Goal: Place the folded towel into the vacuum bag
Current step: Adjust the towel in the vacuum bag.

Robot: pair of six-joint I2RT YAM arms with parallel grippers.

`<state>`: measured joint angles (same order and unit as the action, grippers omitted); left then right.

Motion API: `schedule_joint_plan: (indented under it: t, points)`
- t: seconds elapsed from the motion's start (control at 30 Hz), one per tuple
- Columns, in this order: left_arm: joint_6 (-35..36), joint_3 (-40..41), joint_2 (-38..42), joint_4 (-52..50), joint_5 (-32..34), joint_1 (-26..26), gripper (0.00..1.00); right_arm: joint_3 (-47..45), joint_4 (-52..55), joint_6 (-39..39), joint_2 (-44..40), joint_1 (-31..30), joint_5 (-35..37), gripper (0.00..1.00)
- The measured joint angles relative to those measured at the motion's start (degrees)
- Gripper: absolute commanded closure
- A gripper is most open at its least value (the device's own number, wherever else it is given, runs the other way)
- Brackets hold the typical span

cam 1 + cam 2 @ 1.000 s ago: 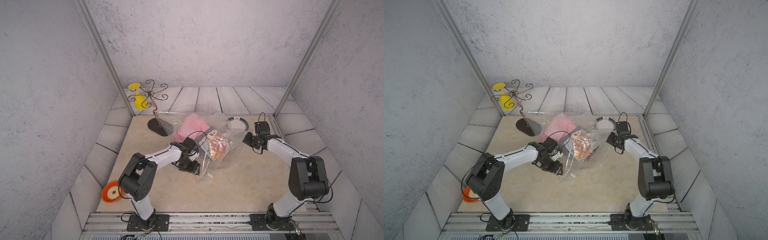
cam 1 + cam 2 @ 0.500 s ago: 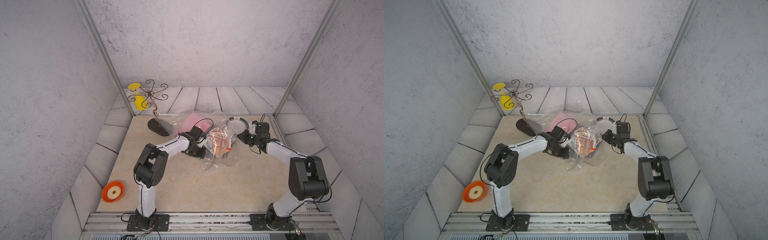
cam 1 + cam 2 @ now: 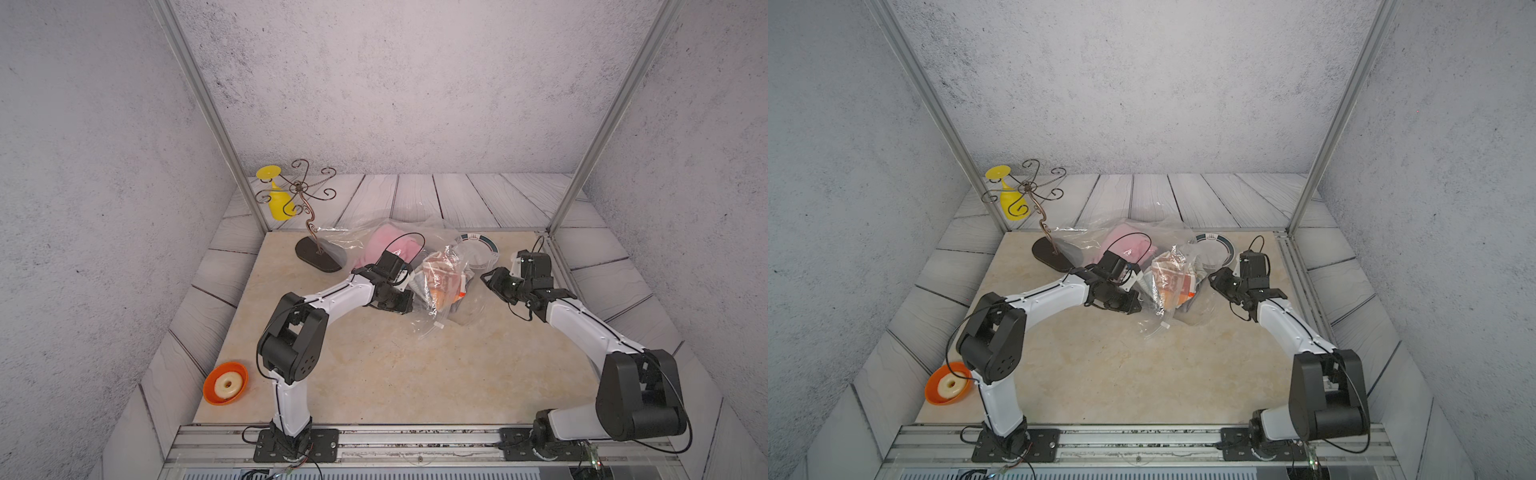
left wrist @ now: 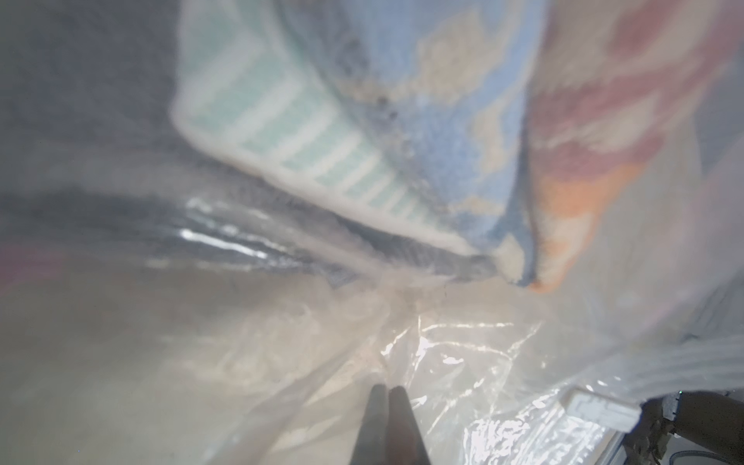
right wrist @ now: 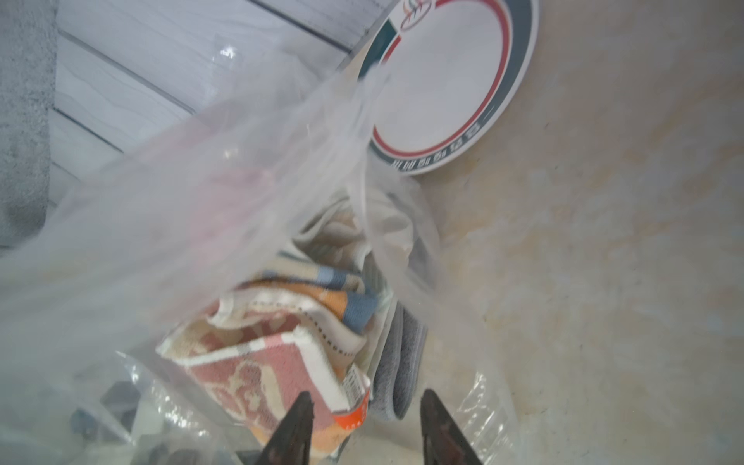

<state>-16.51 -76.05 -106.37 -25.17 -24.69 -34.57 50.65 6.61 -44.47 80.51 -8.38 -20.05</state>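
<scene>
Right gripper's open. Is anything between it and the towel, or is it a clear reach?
No solid object. The right gripper sits just short of the folded towel, but clear film of the vacuum bag wraps around it; whether a layer crosses the jaws' path can't be told.

L arm (image 3: 332,295) reached further in twd folded towel (image 3: 442,279), L pincer (image 4: 388,389) went open to closed, R pincer (image 5: 366,395) jaws now apart, vacuum bag (image 3: 432,324) front edge drawn back

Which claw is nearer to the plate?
Right. The right claw hovers close in front of the plate; the left claw is across the bag, farther away.
</scene>
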Motion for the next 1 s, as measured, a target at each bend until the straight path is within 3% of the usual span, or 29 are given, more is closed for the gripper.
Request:
schedule_joint_plan:
  t: [0.13, 0.3, 0.63, 1.0]
  points:
    - [0.0, 0.8, 3.0, 1.1, 0.2, -0.7, 1.0, -1.6, -0.2, 0.3, 1.9, -4.4, -4.1, 0.57]
    - [0.2, 1.7, 3.7, 1.5, 0.5, -1.3, 1.0, -1.0, -3.9, -1.2, 8.1, -5.3, -7.1, 0.57]
    - [2.1, 2.6, 3.8, 1.7, 1.0, -3.3, 1.0, 1.0, -18.5, -12.2, 22.8, -6.8, -10.8, 0.57]
    - [6.0, 2.7, 3.8, 1.9, 1.5, -4.1, 1.0, 12.5, -27.5, -17.5, 31.1, -12.8, -14.9, 0.53]
